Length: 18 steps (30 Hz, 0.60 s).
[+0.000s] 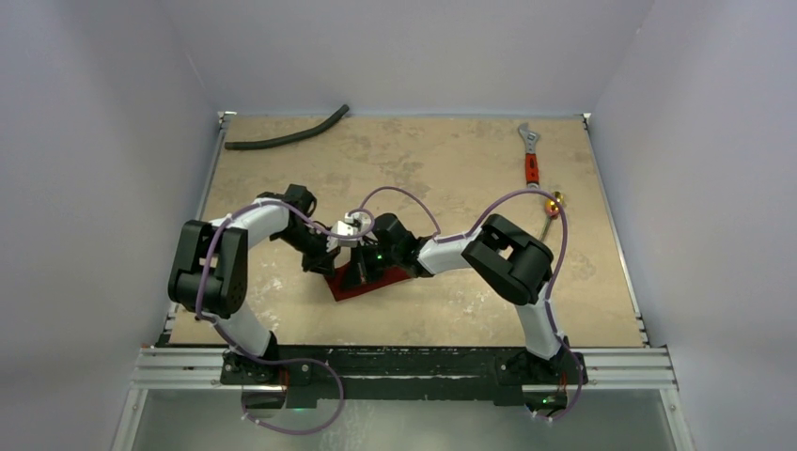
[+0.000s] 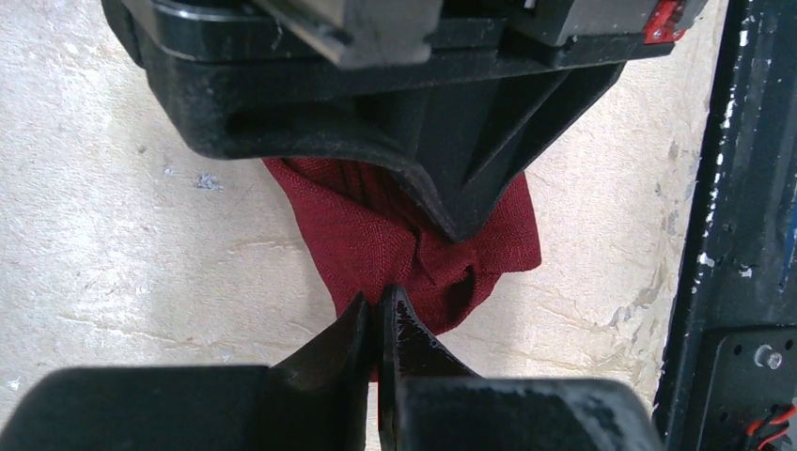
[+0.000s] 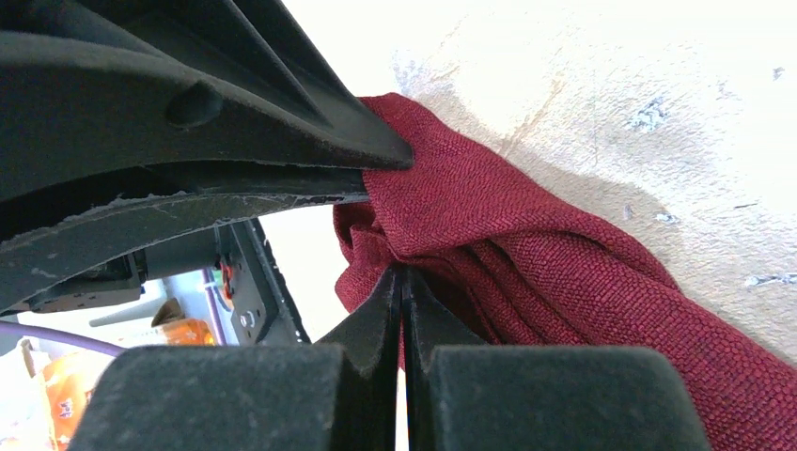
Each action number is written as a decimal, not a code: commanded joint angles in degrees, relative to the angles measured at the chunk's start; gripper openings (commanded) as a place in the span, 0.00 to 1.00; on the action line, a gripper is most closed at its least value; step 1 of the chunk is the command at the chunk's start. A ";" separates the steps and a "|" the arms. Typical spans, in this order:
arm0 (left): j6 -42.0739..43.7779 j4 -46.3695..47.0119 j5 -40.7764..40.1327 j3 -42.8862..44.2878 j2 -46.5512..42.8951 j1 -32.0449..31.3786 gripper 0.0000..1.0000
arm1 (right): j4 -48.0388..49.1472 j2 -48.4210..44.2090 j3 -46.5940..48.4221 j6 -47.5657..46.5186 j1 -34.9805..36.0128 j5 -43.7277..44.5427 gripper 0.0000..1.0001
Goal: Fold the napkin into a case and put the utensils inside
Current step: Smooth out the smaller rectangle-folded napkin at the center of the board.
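Noted a black hose (image 1: 287,132) lying curved at the far-left back corner of the beige worktop (image 1: 423,160), well apart from everything else. Found the left arm folded inward toward the middle, with the left gripper (image 2: 379,310) low over the near-centre of the worktop. Saw its fingers (image 2: 338,348) pressed together with barely a slit between them, pinching an edge of the napkin (image 2: 376,235). Found the napkin itself near the centre of the worktop, just ahead of the arm bases: dark red, bunched and creased into a narrow heap, resting on the surface and not folded flat into any neat case. Made out puckered folds gathered toward each pinch point. Saw the right gripper (image 3: 404,282) directly opposite and very close to the left one, tip nearly facing tip across the cloth. Found its fingers (image 3: 371,319) likewise clamped tight together, with red weave showing at the tips, gripping the napkin. Further right, spotted a red-handled silver wrench (image 1: 531,155) lying lengthwise near the back-right edge. Just nearer than it, noted what appeared to be a screwdriver (image 1: 554,202): slim, with a red-and-yellow handle, lying on the bare worktop well apart from the napkin.
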 commanded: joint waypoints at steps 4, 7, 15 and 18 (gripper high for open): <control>11.83 -13.28 7.09 3.19 0.56 0.49 0.00 | -3.94 0.85 0.51 -0.87 -0.44 2.53 0.00; 13.75 -16.55 8.08 4.60 1.14 0.57 0.00 | -5.10 1.54 1.73 -1.62 -0.37 5.27 0.00; 25.02 -28.63 11.44 7.84 5.05 1.18 0.00 | -6.57 1.33 0.51 -0.30 -0.26 6.40 0.00; 26.82 -30.15 12.01 8.08 6.04 1.20 0.00 | -6.68 1.06 0.22 0.04 -0.29 7.11 0.00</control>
